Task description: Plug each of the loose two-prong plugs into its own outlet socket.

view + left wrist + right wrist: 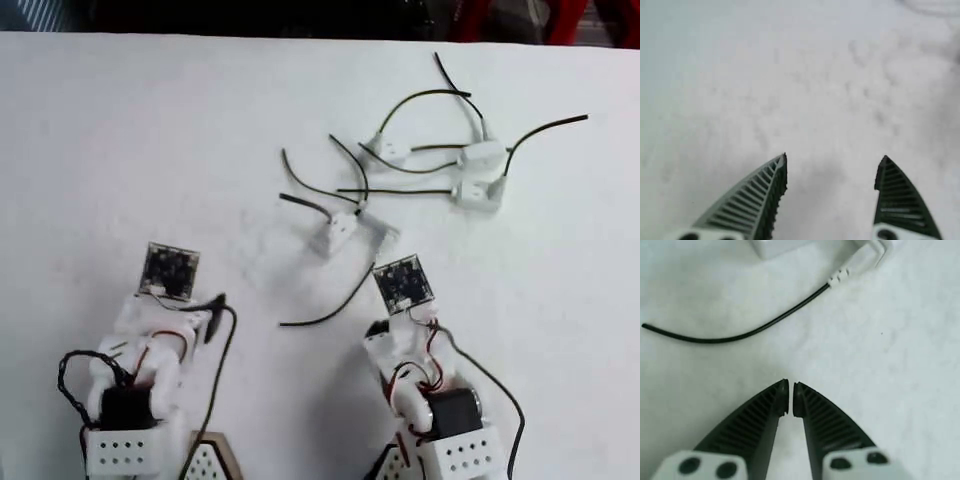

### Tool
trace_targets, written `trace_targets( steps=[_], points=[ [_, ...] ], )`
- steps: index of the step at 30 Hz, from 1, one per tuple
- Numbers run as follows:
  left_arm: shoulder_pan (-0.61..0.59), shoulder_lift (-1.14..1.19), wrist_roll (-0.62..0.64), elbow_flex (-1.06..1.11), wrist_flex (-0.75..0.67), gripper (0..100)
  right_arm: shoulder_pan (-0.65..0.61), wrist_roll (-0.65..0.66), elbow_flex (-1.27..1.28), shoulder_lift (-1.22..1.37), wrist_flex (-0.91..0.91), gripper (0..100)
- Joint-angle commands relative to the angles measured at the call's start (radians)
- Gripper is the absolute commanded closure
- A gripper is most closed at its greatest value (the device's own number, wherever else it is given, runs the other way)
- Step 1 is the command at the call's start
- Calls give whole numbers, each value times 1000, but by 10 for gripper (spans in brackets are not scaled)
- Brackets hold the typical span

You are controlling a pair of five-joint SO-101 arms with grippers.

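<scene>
Your two arms sit low on the white table (120, 130), the loose plugs and sockets (478, 156) tangled beyond the right one
Your left gripper (835, 165) stands wide open over bare tabletop, holding nothing; your right gripper (790, 394) is all but closed and empty, its tips near a black cord (740, 334) that runs to a white plug (860, 260) beside a white block (775, 246)
</scene>
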Motion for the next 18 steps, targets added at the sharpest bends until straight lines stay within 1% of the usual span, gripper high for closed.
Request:
trace_targets(
  steps=[1,3,11,18],
  points=[
    [36,-5,2,-5,32,721,12,-9,11,-18,51,974],
    [47,-5,2,-5,61,721,16,-9,11,-18,77,975],
    [50,-5,2,-5,229,721,16,-8,11,-18,79,977],
    [45,-8,6,-5,235,721,16,-8,11,-18,79,977]
  ],
)
